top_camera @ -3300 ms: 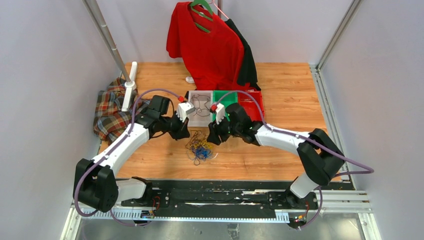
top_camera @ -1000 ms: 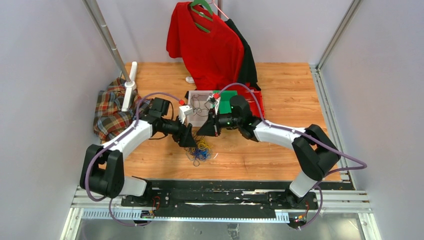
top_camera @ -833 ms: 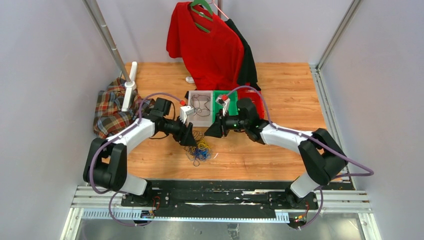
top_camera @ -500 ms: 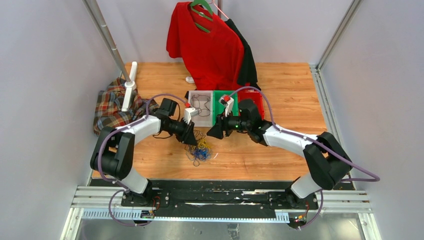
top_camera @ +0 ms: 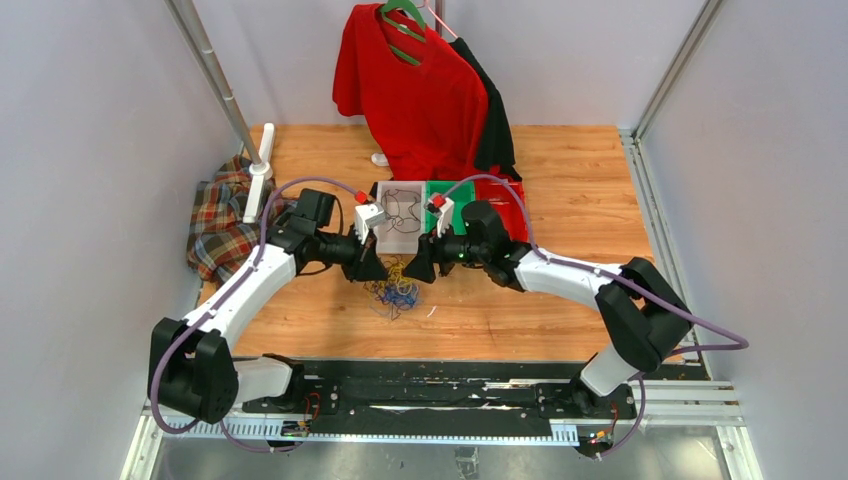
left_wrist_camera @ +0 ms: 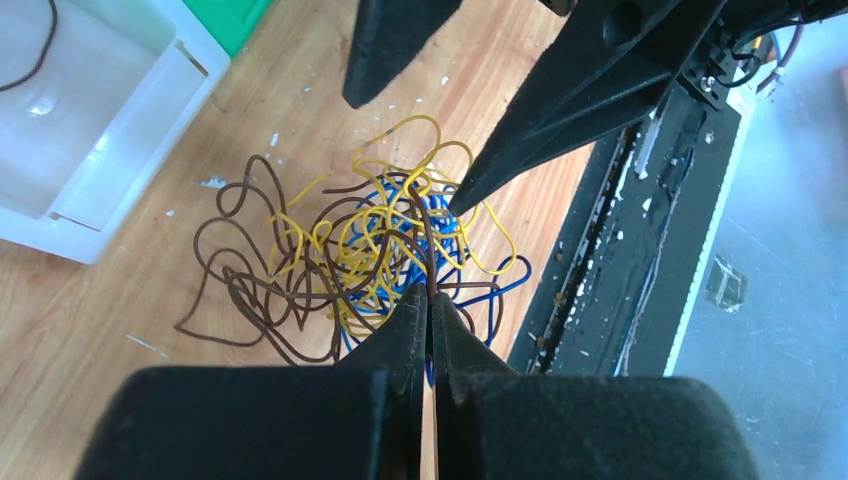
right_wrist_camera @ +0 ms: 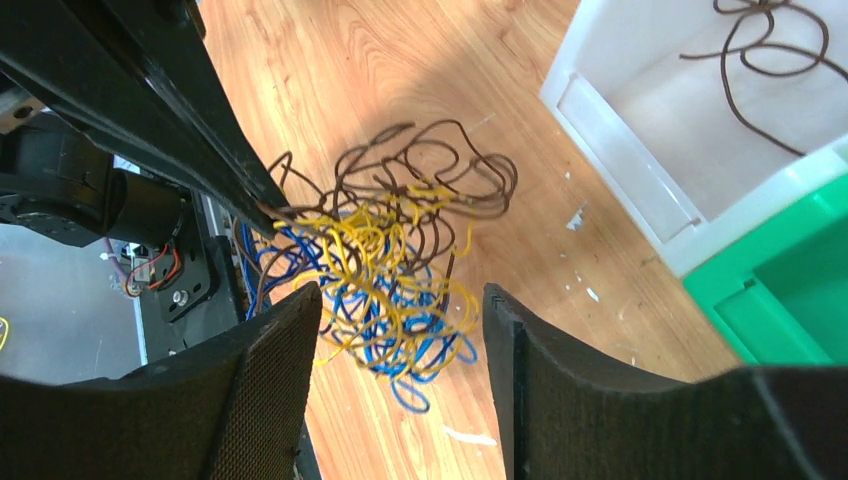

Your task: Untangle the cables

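The cables [top_camera: 395, 288] are a tangle of dark brown, yellow and blue wires on the wooden table, between the two grippers. My left gripper [top_camera: 374, 270] is shut on a brown strand [left_wrist_camera: 430, 262] at the near side of the cables [left_wrist_camera: 375, 250]; its fingertips [left_wrist_camera: 415, 305] are pressed together around it. My right gripper [top_camera: 416, 271] is open. In the right wrist view it [right_wrist_camera: 400, 295] stands wide over the cables [right_wrist_camera: 385, 255] and holds nothing. One loose brown cable [right_wrist_camera: 765, 45] lies in the white tray [top_camera: 392, 238].
A green tray [top_camera: 455, 195] and a red tray [top_camera: 512, 192] stand to the right of the white one. A plaid cloth [top_camera: 220, 225] and a white pole stand [top_camera: 258, 172] are at the left. A red shirt [top_camera: 420, 90] hangs at the back. A black rail [top_camera: 440, 385] runs along the near edge.
My left gripper has shut on a brown strand and drawn back a little to the left. My right gripper has opened and risen a little at the tangle.
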Tool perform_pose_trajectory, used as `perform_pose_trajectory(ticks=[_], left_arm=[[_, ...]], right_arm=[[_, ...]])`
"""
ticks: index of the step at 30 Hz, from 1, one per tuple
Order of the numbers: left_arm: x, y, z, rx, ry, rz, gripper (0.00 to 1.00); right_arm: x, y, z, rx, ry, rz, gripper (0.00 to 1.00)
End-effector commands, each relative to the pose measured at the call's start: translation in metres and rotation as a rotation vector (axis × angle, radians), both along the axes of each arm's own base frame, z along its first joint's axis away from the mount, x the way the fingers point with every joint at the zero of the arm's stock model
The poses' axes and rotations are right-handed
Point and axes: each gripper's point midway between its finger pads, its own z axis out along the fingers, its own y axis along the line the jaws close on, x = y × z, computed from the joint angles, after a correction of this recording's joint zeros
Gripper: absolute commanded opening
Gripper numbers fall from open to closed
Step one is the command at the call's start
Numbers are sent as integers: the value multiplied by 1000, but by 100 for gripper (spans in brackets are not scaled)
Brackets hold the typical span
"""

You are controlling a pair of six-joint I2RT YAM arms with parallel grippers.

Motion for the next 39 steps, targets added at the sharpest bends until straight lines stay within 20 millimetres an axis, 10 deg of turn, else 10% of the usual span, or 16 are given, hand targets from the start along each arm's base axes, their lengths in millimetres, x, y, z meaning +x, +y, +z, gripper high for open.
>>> perform_pose_trajectory(ticks=[1, 39], left_arm=[[-14, 1, 6, -8, 27, -31, 1], [-22, -4, 37, -72, 17, -40, 1]], right_arm=[[7, 14, 28, 64, -70, 8, 61], [-17, 51, 25, 181, 48, 119, 58]])
